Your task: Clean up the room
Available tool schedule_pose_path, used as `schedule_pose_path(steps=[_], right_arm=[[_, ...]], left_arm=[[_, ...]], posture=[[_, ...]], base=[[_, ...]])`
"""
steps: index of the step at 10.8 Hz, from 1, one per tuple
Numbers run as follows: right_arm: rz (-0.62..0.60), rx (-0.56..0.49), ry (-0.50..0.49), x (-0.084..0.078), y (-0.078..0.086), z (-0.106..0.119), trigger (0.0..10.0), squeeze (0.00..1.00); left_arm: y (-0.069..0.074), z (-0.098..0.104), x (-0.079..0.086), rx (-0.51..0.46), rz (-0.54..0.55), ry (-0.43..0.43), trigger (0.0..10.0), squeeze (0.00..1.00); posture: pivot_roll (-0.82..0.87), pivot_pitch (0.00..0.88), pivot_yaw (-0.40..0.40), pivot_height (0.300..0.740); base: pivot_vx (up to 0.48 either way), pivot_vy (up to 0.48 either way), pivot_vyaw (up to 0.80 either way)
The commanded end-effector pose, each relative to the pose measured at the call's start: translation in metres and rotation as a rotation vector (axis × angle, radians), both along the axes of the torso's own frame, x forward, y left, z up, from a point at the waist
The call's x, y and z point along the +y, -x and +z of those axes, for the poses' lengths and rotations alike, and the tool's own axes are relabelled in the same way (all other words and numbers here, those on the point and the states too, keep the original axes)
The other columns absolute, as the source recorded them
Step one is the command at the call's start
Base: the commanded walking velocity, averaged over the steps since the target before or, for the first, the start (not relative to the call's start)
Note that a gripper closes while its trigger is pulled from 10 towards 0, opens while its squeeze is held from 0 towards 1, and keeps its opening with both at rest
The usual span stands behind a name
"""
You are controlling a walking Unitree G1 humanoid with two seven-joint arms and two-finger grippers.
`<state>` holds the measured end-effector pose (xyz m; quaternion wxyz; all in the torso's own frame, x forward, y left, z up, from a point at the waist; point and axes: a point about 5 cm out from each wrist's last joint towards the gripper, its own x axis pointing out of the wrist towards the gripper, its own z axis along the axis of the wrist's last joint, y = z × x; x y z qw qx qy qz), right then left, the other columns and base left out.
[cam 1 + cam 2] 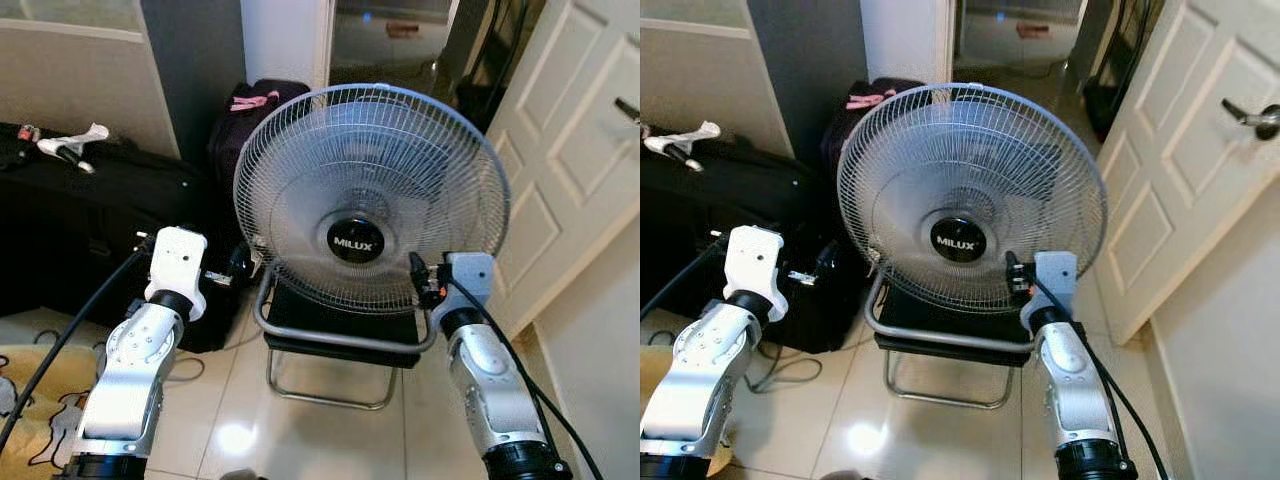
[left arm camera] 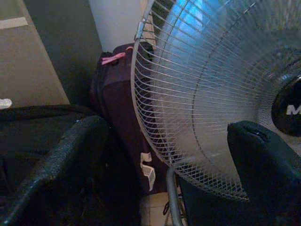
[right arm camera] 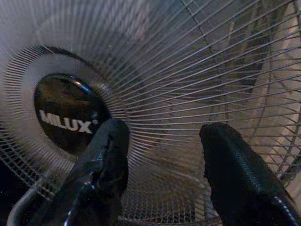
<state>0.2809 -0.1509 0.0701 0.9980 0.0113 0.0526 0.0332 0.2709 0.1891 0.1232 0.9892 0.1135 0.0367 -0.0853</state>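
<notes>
We hold both silver arms raised toward the round grey wire-grille fan [image 1: 370, 195], which sits on a black metal-framed chair [image 1: 335, 335]. Our left gripper [image 2: 160, 155] and right gripper [image 3: 162, 155] flank its lower grille, fingers spread apart, gripping nothing.

Your way ahead was blocked by the fan [image 1: 371, 197], whose grille stood on a black chair [image 1: 340, 335] squarely between both arms. On your left, a dark suitcase [image 1: 245, 125] and a black bag [image 1: 95, 225] crowded just beside the grille, while the white door [image 1: 570, 160] closed off the right. Bare tiled floor [image 1: 235, 415] lay open beneath the chair frame.
</notes>
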Motion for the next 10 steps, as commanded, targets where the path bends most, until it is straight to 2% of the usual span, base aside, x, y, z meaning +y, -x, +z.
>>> schedule_pose_path(steps=[1,8,10], right_arm=[[-0.009,0.002,0.007,-0.0015,0.0002,0.0005,10.0,0.00],[-0.009,0.002,0.007,-0.0015,0.0002,0.0005,10.0,0.00],[-0.015,-0.028,0.022,-0.0048,0.0024,0.0024,10.0,0.00]], left_arm=[[0.0008,-0.0017,-0.0003,0.008,-0.008,-0.007,10.0,1.00],[0.0008,-0.0017,-0.0003,0.008,-0.008,-0.007,10.0,1.00],[0.0015,0.0021,-0.0034,0.000,-0.066,-0.050,10.0,1.00]], posture=[[-0.02,0.000,-0.040,0.740],[-0.02,0.000,-0.040,0.740],[0.00,0.000,-0.070,0.740]], base=[[0.000,0.000,0.00],[0.000,0.000,0.00],[0.000,0.000,0.00]])
